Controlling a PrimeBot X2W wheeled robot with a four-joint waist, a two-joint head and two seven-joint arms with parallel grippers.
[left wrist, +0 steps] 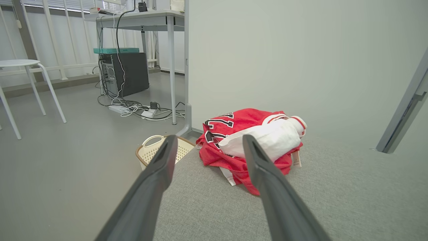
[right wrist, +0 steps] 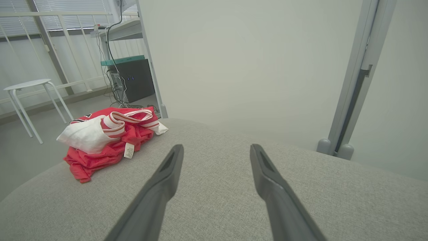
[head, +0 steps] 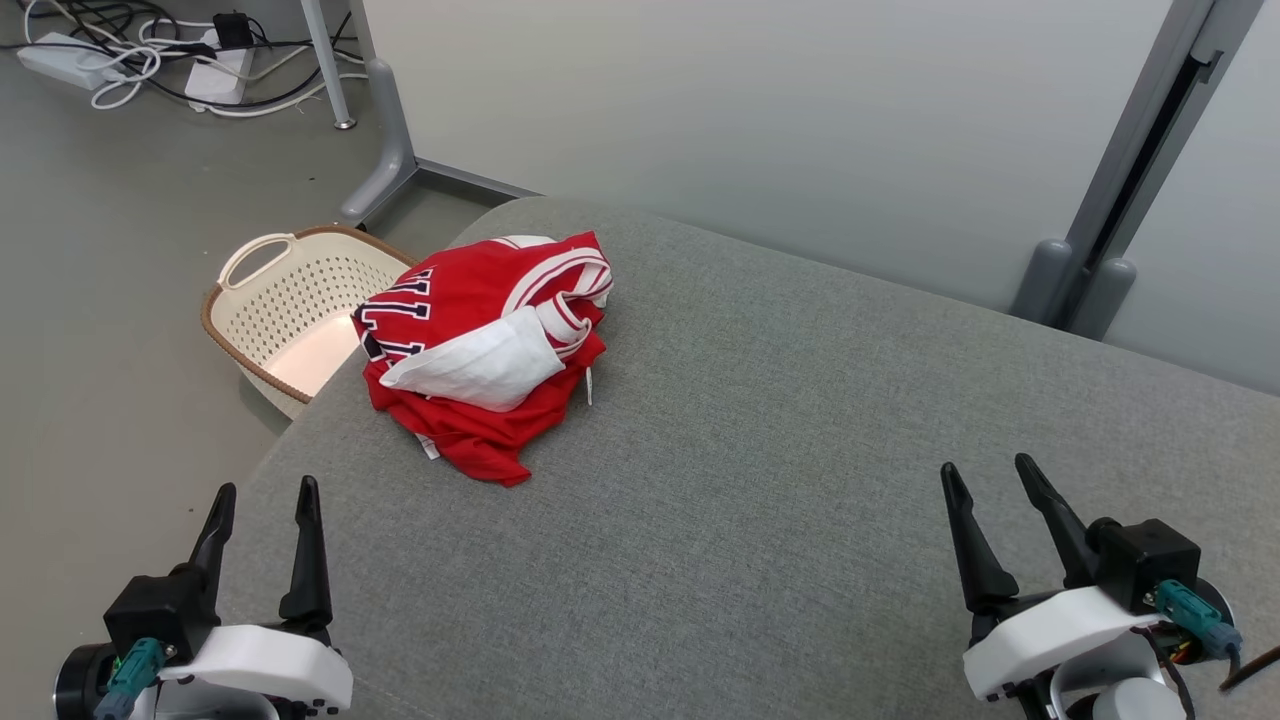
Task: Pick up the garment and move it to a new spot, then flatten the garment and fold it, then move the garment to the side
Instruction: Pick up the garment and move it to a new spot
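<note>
The garment [head: 485,350] is a red jersey with white trim and dark numbers, lying bunched in a heap near the far left corner of the grey padded surface [head: 780,450]. It also lies ahead of the fingers in the left wrist view [left wrist: 254,144] and off to the left in the right wrist view [right wrist: 110,137]. My left gripper [head: 265,490] stands open at the near left edge, well short of the garment, nothing between its fingers. My right gripper [head: 985,470] stands open at the near right, far from the garment.
A cream perforated laundry basket [head: 290,310] sits on the floor just left of the surface's corner. Cables and power strips [head: 150,65] lie on the floor beyond. Grey partition posts [head: 1090,270] stand behind the surface. A white stool [left wrist: 26,83] and a desk stand further off.
</note>
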